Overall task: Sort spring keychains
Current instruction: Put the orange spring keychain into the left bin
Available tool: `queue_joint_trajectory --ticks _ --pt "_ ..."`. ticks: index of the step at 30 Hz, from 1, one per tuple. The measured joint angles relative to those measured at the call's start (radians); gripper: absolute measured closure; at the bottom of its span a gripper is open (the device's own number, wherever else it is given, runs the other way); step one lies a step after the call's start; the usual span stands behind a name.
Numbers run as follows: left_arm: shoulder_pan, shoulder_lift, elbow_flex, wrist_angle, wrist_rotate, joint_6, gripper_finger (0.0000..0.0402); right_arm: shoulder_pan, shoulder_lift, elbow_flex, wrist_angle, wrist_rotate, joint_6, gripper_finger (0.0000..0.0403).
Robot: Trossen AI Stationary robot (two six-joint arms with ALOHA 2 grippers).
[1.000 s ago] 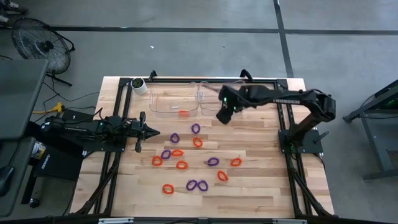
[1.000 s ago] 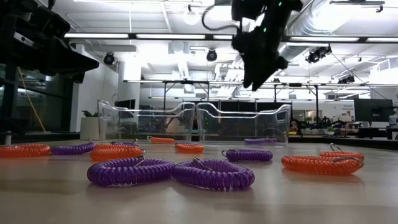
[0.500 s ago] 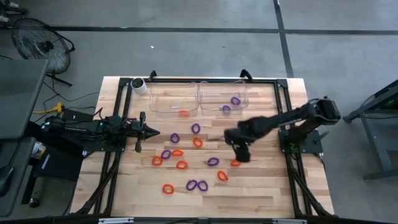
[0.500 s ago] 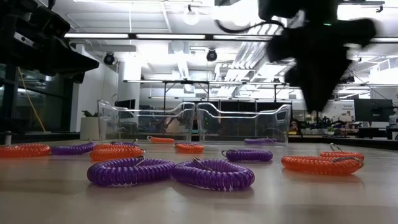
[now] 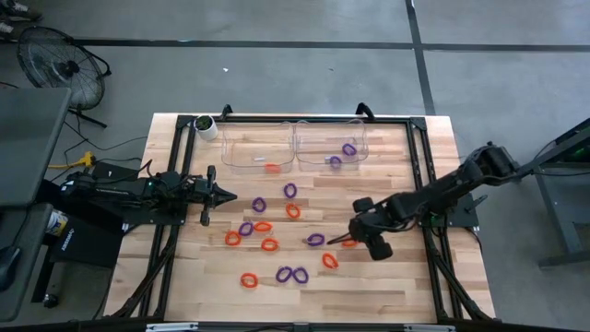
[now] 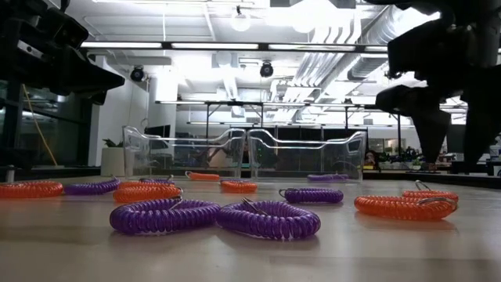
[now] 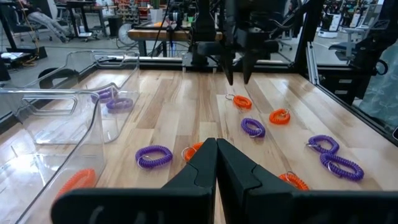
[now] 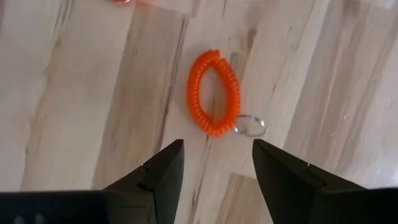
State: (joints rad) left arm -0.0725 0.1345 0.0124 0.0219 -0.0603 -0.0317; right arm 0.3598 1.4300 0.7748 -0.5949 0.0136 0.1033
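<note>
The right gripper (image 8: 214, 165) hangs open above an orange spring keychain (image 8: 213, 92) lying flat on the table (image 8: 74, 93). Descending off-centre, a finger could snag its metal ring (image 8: 249, 126) and flick the coil aside. The left gripper (image 7: 216, 163) waits closed by the bins.

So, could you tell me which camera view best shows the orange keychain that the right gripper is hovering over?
The right wrist view: the orange keychain lies unobstructed beyond the open right gripper, metal ring visible. In the high view it is a small loop partly covered by the arm. The left wrist view shows it far off. The low view cannot single it out.
</note>
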Motion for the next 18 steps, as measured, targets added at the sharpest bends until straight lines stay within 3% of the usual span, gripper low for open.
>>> queue_joint_trajectory --ticks 9,18 --pt "0.0 0.0 0.0 0.0 0.0 0.0 0.0399 0.0 0.026 -0.003 0.085 0.091 -0.088 0.0208" --pt "0.0 0.0 0.0 0.0 0.0 0.0 0.0399 -0.008 0.108 -0.003 0.161 0.058 -0.105 0.0205"
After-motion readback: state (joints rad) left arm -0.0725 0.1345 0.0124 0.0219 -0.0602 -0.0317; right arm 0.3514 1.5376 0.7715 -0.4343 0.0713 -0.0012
